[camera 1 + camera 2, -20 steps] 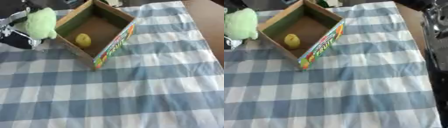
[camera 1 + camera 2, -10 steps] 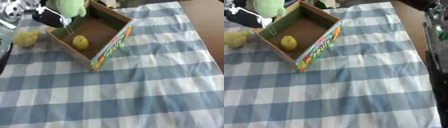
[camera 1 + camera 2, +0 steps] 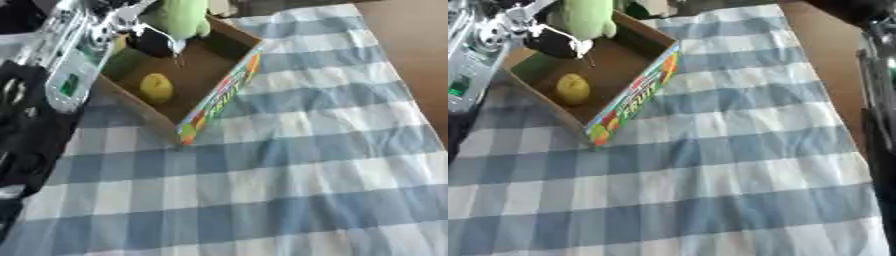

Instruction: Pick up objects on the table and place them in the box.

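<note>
One hand, the left hand (image 3: 553, 42), works at ten o'clock: its fingers (image 3: 579, 47) are clenched around a pale green soft object (image 3: 590, 17), held above the far end of the cardboard box (image 3: 627, 102), presumably so it will drop inside. A yellow fruit (image 3: 572, 88) already lies on the box floor. Beyond, the blue checked tabletop (image 3: 710, 170) spreads toward six o'clock. The right arm is at the right edge of view.

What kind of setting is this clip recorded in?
Probably a staged tabletop set for pick-and-place practice, not a lived-in room. A blue and white checked cloth covers a wooden table, a cardboard box with fruit print holds a yellow fruit, and the left hand carries a green soft toy over it.
</note>
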Controlling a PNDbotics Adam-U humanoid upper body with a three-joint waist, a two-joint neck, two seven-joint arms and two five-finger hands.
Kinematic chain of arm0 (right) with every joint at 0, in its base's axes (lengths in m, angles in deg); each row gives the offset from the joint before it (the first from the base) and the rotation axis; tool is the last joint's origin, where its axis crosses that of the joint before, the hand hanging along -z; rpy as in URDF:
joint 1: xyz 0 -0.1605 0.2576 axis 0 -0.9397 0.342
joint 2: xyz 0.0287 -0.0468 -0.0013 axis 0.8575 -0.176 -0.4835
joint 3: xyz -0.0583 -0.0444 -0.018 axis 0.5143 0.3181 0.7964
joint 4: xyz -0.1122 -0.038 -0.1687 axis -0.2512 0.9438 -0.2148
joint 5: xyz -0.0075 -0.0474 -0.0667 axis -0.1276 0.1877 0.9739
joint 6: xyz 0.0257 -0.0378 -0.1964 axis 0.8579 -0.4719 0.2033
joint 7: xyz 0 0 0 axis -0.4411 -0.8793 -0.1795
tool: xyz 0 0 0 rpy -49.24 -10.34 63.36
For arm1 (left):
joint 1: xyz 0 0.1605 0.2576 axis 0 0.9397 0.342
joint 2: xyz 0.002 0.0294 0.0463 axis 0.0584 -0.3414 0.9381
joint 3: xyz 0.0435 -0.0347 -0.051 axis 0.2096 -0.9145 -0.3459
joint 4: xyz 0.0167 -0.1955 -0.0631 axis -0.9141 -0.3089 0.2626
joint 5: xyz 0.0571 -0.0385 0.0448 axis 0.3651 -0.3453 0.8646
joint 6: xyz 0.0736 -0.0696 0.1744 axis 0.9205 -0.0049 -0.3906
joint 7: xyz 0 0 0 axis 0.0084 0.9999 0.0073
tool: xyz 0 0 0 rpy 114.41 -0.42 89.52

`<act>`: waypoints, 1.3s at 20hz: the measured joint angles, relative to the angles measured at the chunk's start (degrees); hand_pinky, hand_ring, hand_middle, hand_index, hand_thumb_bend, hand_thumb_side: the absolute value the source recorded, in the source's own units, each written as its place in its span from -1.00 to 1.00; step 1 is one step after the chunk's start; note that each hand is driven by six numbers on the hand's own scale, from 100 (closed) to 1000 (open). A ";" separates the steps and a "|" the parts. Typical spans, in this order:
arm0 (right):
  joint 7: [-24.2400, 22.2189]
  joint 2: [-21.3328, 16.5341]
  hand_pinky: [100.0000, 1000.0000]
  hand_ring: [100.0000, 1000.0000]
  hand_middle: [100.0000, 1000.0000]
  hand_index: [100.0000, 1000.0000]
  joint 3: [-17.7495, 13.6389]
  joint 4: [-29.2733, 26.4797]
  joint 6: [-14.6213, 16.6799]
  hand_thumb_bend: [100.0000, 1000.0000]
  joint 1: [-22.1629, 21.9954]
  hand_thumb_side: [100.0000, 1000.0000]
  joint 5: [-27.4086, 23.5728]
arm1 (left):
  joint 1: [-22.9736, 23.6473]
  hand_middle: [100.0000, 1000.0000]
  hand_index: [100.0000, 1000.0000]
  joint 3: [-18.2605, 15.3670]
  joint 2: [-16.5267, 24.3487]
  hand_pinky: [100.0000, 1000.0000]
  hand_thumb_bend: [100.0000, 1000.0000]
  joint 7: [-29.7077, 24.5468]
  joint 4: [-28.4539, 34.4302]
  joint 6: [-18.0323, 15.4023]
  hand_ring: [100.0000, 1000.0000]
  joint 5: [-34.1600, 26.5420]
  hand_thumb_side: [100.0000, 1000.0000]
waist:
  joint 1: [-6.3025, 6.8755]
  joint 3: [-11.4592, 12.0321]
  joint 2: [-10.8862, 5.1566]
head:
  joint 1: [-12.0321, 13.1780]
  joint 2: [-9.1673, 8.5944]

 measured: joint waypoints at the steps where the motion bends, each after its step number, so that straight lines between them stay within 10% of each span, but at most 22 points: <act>1: -0.03 0.06 0.66 0.68 0.06 0.70 0.07 -0.01 0.03 -0.35 0.13 0.51 -0.01 | -0.02 0.04 0.55 -0.21 -0.57 -0.50 -1.00 0.93 -1.84 -0.39 0.00 0.73 -0.65 | 0.00 -0.16 0.07 | 0.19 -0.18; 12: -0.16 0.54 0.66 0.68 0.06 0.70 0.21 -0.17 0.05 -0.34 0.29 0.51 -0.04 | -0.05 0.38 0.83 -1.31 -2.78 -0.03 -1.00 4.64 -12.21 -1.52 0.46 9.41 -0.31 | 0.04 -0.52 0.29 | 0.56 -0.31; 16: -0.17 0.90 0.66 0.68 0.06 0.70 0.21 -0.17 0.04 -0.34 0.29 0.52 -0.04 | 0.11 0.48 0.94 -1.33 -2.78 0.08 -1.00 4.50 -12.38 -0.76 0.56 10.73 0.08 | 0.04 -0.48 0.29 | 0.55 -0.31; 17: -0.17 0.91 0.66 0.68 0.06 0.70 0.21 -0.17 0.04 -0.34 0.29 0.51 -0.04 | 0.11 0.64 1.00 -1.33 -2.78 0.26 -0.67 4.44 -12.39 -0.68 0.70 10.85 0.88 | 0.04 -0.47 0.29 | 0.55 -0.31; 26: -0.28 0.93 0.66 0.68 0.05 0.70 0.06 -0.16 -0.07 -0.33 0.09 0.51 -0.04 | 0.17 0.71 1.00 -2.09 -2.75 0.32 -0.38 5.92 -10.99 1.32 0.76 11.20 1.00 | -0.14 -0.07 0.28 | 0.42 -0.29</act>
